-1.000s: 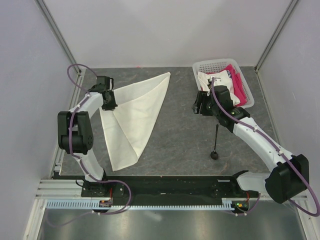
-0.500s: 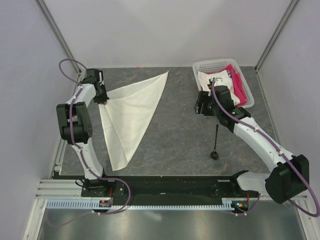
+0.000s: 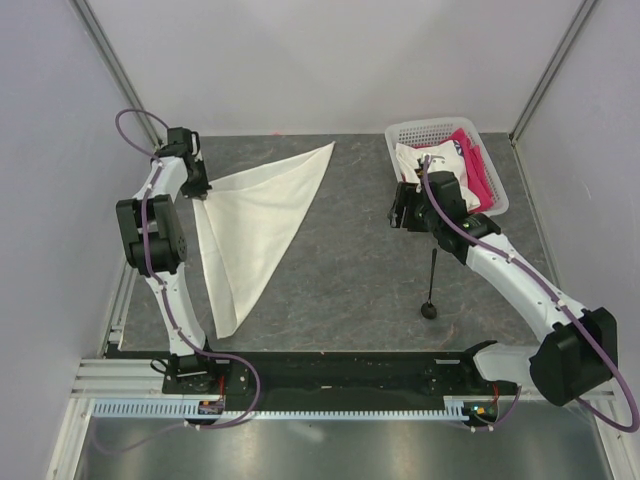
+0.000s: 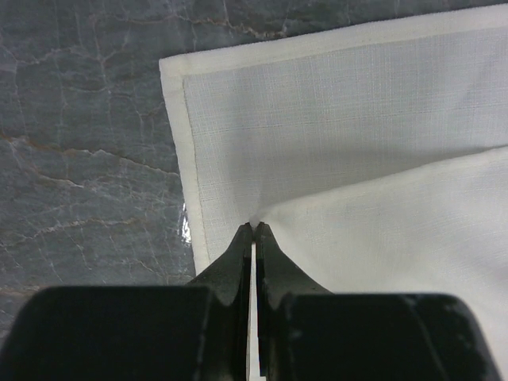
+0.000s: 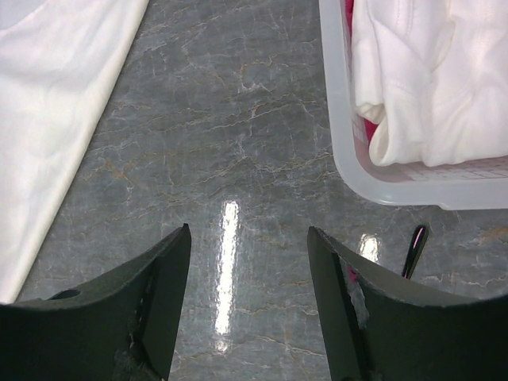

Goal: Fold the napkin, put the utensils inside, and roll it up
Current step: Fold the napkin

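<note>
My left tool [image 4: 254, 228] is pinched tight on a corner of the napkin [image 3: 255, 225], which lies folded in a triangle on the left of the table [image 3: 350, 260]. My right tool [image 5: 248, 238] hangs wide apart, holding nothing, near the spoon [image 3: 432, 280] and the basket [image 3: 497, 205]

Bare table [image 3: 350, 250] between napkin [image 3: 255, 225] and spoon [image 3: 431, 285]: I read this as an open lane for either arm. Ahead of the right gripper [image 5: 248, 230], jaws apart, the surface is free. Basket [image 5: 357, 171] blocks just beside it on the right, with the spoon near. Left wall [image 3: 60, 200] hems the napkin side.
</note>
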You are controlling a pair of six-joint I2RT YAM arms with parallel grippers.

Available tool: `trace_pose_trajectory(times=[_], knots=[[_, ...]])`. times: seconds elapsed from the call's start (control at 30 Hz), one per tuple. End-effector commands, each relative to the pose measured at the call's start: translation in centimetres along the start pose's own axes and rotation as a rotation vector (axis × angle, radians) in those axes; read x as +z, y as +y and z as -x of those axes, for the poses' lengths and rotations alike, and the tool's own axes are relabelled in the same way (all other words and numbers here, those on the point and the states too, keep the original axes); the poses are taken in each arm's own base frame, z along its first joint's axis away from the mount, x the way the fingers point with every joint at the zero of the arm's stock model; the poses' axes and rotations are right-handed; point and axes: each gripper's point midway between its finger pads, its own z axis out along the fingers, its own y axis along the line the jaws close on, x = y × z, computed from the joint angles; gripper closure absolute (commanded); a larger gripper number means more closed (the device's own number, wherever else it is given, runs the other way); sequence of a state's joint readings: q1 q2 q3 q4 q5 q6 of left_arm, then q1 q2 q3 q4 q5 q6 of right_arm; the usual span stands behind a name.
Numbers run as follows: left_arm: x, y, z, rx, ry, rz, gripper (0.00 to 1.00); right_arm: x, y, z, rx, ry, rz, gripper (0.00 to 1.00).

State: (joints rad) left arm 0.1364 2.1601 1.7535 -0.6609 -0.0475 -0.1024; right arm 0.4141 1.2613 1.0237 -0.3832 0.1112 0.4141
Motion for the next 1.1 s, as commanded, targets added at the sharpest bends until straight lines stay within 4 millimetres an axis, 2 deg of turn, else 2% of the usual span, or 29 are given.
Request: trace_pose_trajectory(times=[0.0, 0.23, 0.37, 0.5, 0.6, 0.8, 1.07], knots=[[0.0, 1.0, 2.3, 0.049, -0.04, 0.013, 0.98, -0.1, 0.2, 1.5, 0.002, -0.03, -0.009, 0.31], [-0.1, 1.3, 4.4, 0.043, -0.081, 0.014, 0.98, 0.3, 0.0, 1.4, 0.001, -0.02, -0.018, 0.31], [-1.9, 0.3, 5.9, 0.017, -0.13, -0.041, 0.98, 0.7, 0.0, 1.3, -0.002, -0.011, -0.023, 0.31], [-3.2, 0.4, 7.8, 0.032, -0.181, -0.035, 0.98, 1.0, 0.1, 1.2, 0.003, -0.002, -0.021, 0.31], [-3.0, 1.0, 8.3, 0.027, -0.178, -0.031, 0.98, 1.2, 0.2, 1.1, 0.002, 0.005, -0.018, 0.31], [-0.7, 2.2, 7.1, 0.025, -0.113, -0.014, 0.98, 1.1, 0.0, 1.0, 0.001, 0.005, -0.022, 0.3], [0.8, 3.6, 7.1, 0.008, -0.099, -0.004, 0.98, 1.0, -0.1, 0.6, 0.001, 0.014, -0.026, 0.3]])
